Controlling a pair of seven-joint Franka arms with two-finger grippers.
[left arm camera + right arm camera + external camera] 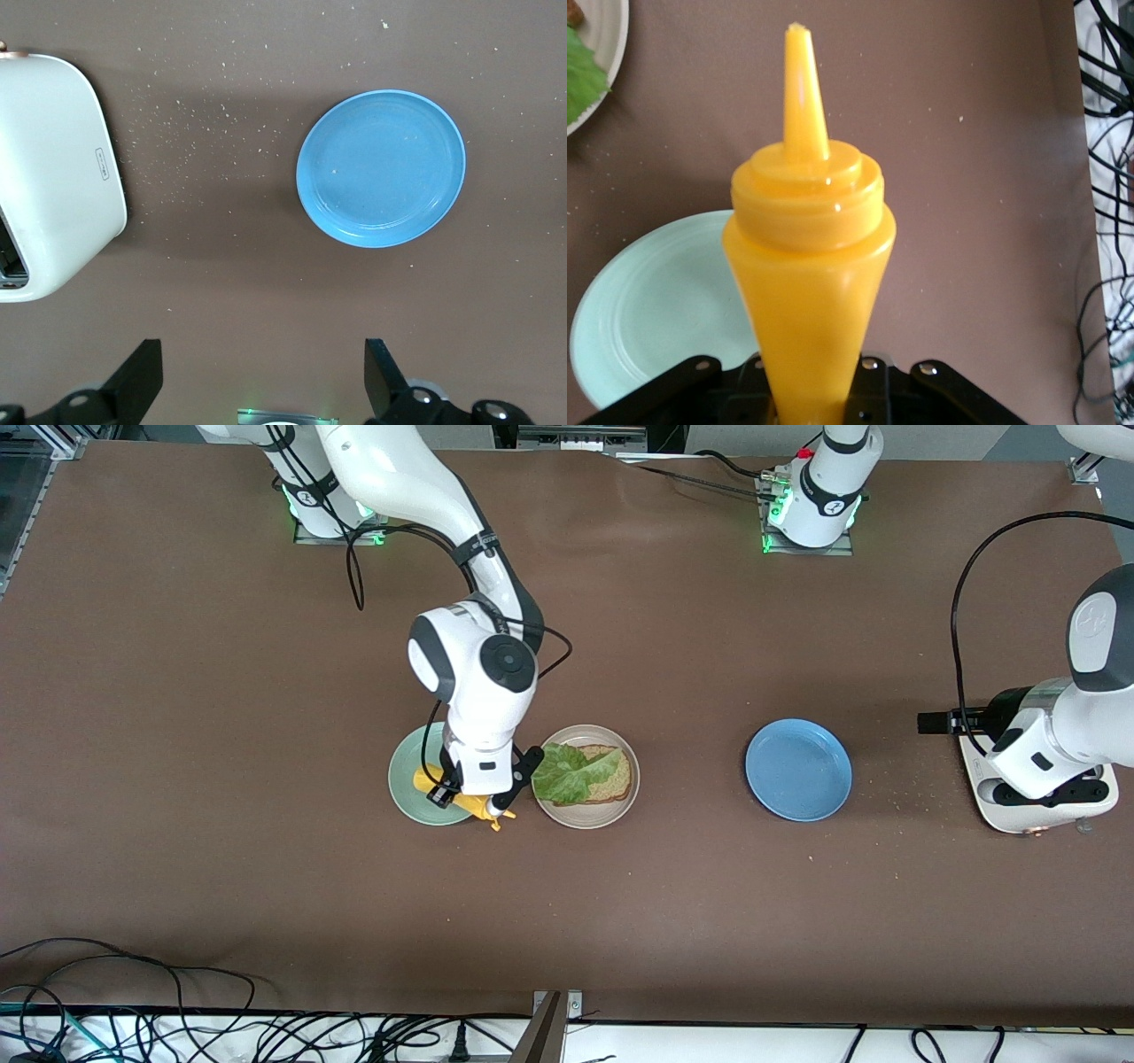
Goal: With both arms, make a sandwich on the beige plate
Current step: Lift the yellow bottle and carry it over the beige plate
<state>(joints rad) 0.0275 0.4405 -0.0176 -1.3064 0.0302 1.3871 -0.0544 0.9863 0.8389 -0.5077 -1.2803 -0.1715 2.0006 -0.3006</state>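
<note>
Beige plate [586, 815]: on the table between the mint-green plate [407, 788] and the blue plate [798, 770], carrying one bread slice [611, 784] with a lettuce leaf [567, 772] laid on it. Right gripper [483, 802]: over the near edge of the mint-green plate, just beside the beige plate, fingers clamped on a yellow squeeze bottle [808, 266], nozzle tilted toward the front camera. Left gripper [261, 381]: waiting near the white toaster [53, 168], fingers spread apart, holding nothing.

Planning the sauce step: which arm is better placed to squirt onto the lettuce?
Right: the right gripper already holds the yellow squeeze bottle beside the beige plate; the left gripper waits open over bare table.
</note>
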